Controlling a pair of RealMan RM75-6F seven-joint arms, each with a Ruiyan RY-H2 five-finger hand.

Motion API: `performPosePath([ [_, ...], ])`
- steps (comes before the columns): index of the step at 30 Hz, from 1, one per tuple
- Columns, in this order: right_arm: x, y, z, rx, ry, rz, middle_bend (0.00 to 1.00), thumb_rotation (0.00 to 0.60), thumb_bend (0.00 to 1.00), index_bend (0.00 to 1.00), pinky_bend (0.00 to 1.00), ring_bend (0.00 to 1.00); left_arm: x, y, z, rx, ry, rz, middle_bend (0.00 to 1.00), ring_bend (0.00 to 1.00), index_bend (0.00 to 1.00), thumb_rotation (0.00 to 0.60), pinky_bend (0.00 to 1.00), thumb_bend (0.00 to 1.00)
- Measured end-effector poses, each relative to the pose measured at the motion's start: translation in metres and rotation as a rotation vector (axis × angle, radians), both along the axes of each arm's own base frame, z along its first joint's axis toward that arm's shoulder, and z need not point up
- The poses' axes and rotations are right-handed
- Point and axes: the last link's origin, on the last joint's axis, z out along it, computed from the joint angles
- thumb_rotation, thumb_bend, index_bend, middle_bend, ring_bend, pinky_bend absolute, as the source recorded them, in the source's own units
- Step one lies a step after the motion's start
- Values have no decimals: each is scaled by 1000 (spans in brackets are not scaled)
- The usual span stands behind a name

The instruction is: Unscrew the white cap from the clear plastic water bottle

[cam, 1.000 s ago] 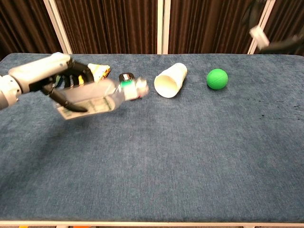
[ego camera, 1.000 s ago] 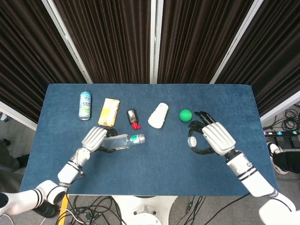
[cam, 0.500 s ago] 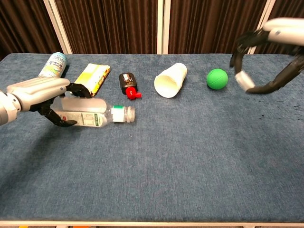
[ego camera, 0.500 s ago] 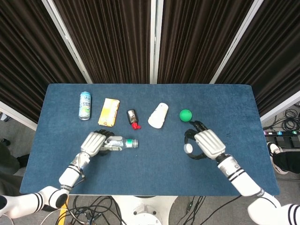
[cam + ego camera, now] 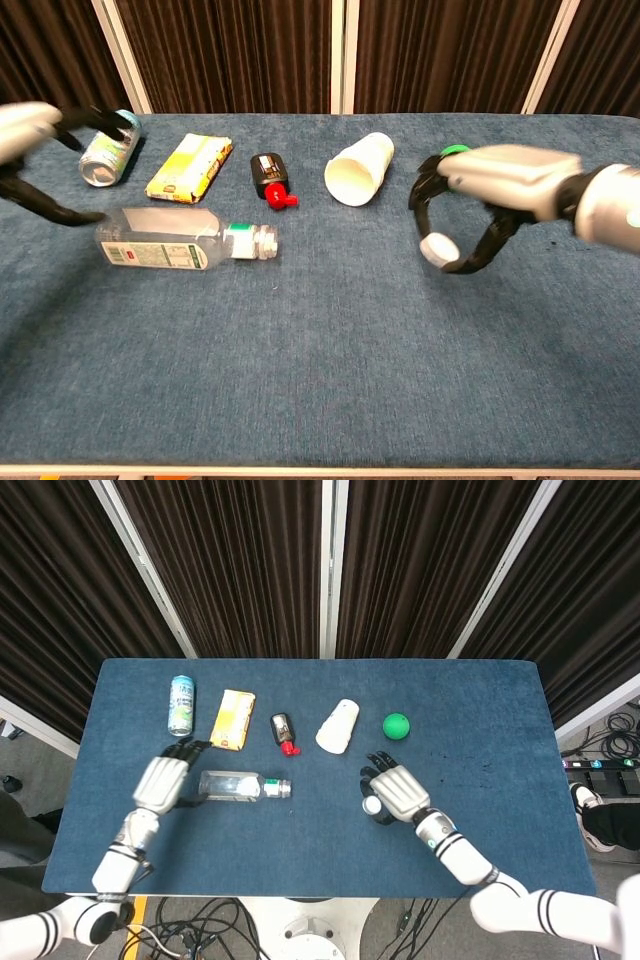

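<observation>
The clear plastic water bottle [image 5: 180, 243] is now lying on its side on the blue bench [image 5: 320, 855], its open neck pointing toward the middle, where half a second ago the left robot hand [image 5: 160, 781] was wrapped around it. That robot hand is now pulling clear with its fingers spread and nothing in them, sitting just beside the bottle's base. The right robot hand [image 5: 478, 205] is pinching the white cap [image 5: 436, 248] between its fingertips and is carrying it lower and closer to the bottle side than a moment ago, when it was up near the green ball [image 5: 396, 724].

With cap and bottle well apart, the unscrewing looks done; what is left is probably just setting the cap down.

The bench is covered in a blue, carpet-like cloth. Along its far side are lying a drink can [image 5: 181, 704], a yellow packet [image 5: 232, 719], a small dark bottle with a red cap [image 5: 284, 732] and a white paper cup [image 5: 338, 726] tipped on its side. Dark pleated curtains with pale upright frames are closing off the room behind, and cables are trailing on the floor beyond the bench's edges.
</observation>
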Motion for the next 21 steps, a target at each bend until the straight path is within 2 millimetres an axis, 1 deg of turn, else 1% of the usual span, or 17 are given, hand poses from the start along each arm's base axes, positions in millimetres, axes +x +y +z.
performPosePath([
  [1, 0, -1, -5, 0, 14, 1, 170, 600, 222, 329, 0, 0, -4, -3, 8, 25, -4, 7, 144, 67, 132, 600, 201, 170],
  [4, -2, -3, -16, -3, 58, 7, 136, 600, 212, 156, 0, 0, -16, -10, 25, 79, -3, 27, 145, 67, 132, 600, 193, 157],
  [5, -2, -3, -19, -6, 67, 7, 130, 600, 211, 114, 0, 0, -19, -12, 30, 93, 2, 32, 145, 67, 132, 600, 191, 153],
  [7, -3, -3, -17, -16, 63, 3, 122, 600, 208, 68, 0, 0, -27, -15, 40, 123, 22, 44, 145, 67, 132, 600, 190, 148],
  [8, -3, -3, -13, -27, 54, 1, 118, 600, 207, 51, 0, 0, -30, -16, 45, 136, 33, 50, 145, 67, 132, 600, 190, 147],
  [10, -5, -3, -3, -56, 39, -2, 115, 600, 207, 45, 0, 0, -38, -20, 56, 167, 66, 63, 145, 67, 132, 600, 190, 147],
  [13, -15, -2, 24, -141, 5, -16, 109, 600, 182, 45, 0, 0, -51, -27, 74, 215, 115, 87, 145, 67, 133, 600, 188, 147],
  [16, -36, 3, 63, -262, -35, -46, 73, 600, 137, 21, 0, 0, -65, -41, 91, 263, 144, 123, 145, 67, 133, 600, 179, 147],
  [17, -47, 8, 82, -314, -51, -63, 55, 600, 127, 8, 0, 0, -70, -45, 95, 274, 151, 136, 145, 67, 133, 600, 167, 145],
  [19, -65, 18, 110, -383, -79, -92, 23, 600, 126, 0, 0, 0, -79, -58, 107, 294, 171, 164, 145, 67, 133, 600, 146, 136],
  [20, -78, 28, 127, -421, -98, -115, 14, 600, 127, 0, 0, 0, -82, -65, 111, 299, 179, 175, 145, 67, 133, 600, 139, 129],
  [21, -87, 37, 139, -445, -112, -134, 7, 600, 127, 0, 0, 0, -84, -70, 115, 304, 185, 185, 144, 67, 133, 600, 137, 127],
])
